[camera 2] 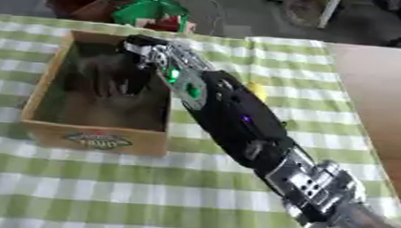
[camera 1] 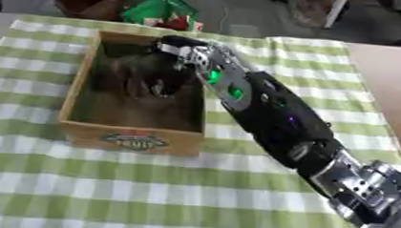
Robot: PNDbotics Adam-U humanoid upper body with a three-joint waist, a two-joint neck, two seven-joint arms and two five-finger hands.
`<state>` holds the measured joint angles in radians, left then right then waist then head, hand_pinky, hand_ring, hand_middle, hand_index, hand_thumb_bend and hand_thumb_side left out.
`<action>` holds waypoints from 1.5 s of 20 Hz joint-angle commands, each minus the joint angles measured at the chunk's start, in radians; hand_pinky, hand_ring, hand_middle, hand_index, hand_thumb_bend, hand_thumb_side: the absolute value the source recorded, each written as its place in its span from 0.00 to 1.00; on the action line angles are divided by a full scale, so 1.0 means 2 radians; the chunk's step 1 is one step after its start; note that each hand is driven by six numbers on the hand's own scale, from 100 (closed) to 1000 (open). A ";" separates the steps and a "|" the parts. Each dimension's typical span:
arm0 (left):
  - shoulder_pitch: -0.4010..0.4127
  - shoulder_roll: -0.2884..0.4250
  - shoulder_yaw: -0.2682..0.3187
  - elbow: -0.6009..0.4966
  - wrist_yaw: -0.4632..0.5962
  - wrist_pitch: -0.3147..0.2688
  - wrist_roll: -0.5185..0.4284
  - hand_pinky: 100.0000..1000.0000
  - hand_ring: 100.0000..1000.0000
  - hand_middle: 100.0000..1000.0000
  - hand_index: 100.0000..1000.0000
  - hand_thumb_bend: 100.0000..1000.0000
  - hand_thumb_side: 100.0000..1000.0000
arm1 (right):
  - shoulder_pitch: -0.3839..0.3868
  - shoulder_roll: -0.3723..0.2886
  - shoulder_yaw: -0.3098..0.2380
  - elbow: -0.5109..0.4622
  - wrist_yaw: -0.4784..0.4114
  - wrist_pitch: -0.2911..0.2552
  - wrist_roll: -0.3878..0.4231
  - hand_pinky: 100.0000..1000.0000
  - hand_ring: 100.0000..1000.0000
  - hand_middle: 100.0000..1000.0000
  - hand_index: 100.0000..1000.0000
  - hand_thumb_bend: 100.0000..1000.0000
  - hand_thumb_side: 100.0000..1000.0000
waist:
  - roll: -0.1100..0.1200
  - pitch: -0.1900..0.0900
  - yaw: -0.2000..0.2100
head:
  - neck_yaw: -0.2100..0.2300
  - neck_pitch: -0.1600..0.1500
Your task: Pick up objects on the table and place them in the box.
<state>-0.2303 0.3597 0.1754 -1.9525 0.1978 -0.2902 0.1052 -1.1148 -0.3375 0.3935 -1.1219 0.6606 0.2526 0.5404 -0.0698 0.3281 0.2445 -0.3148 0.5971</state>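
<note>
Your right arm [camera 1: 279,118] comes in from the lower right corner and stretches diagonally up and left across the table, its black forearm showing green lights near the wrist. Your right hand [camera 1: 142,78] is down inside the wooden box [camera 1: 132,132], fingers pointing downward toward the box floor. The hand is blurred and dark against the box's interior, so you cannot tell whether its fingers are curled round anything or relaxed, nor whether any object lies in the box beneath it.

There is one box: an open-topped wooden crate with an oval label on its near wall, sitting on the left half of the table with its long side running away from you. In the right eye view, one small yellow thing [camera 2: 257,89] shows on the cloth just beside the arm's right edge; its shape is not clear.

The table is covered with a green-and-white checked tablecloth [camera 1: 151,190]. At the right, a bare brown tabletop [camera 1: 389,79] borders the cloth. Beyond the far edge is a grey floor, with something green and red [camera 1: 166,12] lying on it behind the box.
</note>
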 commanded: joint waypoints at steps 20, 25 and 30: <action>-0.002 0.004 0.002 -0.006 0.001 0.000 0.002 0.42 0.52 0.59 0.72 0.00 0.85 | -0.012 -0.011 -0.008 -0.024 0.053 -0.023 0.038 0.83 0.92 0.83 0.90 0.17 0.40 | 0.010 -0.013 -0.003 | -0.006 -0.001; -0.003 0.004 0.002 -0.006 0.001 0.000 0.002 0.42 0.52 0.59 0.72 0.00 0.85 | -0.012 -0.011 -0.009 -0.023 0.054 -0.025 0.038 0.83 0.92 0.84 0.90 0.19 0.41 | 0.010 -0.013 -0.004 | -0.007 -0.002; -0.003 0.003 0.002 -0.006 0.001 0.001 0.001 0.42 0.52 0.59 0.72 0.00 0.85 | -0.013 -0.011 -0.010 -0.024 0.056 -0.024 0.036 0.83 0.92 0.83 0.90 0.18 0.41 | 0.011 -0.012 -0.005 | -0.006 -0.002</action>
<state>-0.2295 0.3516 0.1754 -1.9523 0.1978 -0.2895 0.1064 -1.1168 -0.3405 0.3862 -1.1494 0.7651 0.2048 0.6166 -0.0572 0.3260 0.2351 -0.3270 0.5975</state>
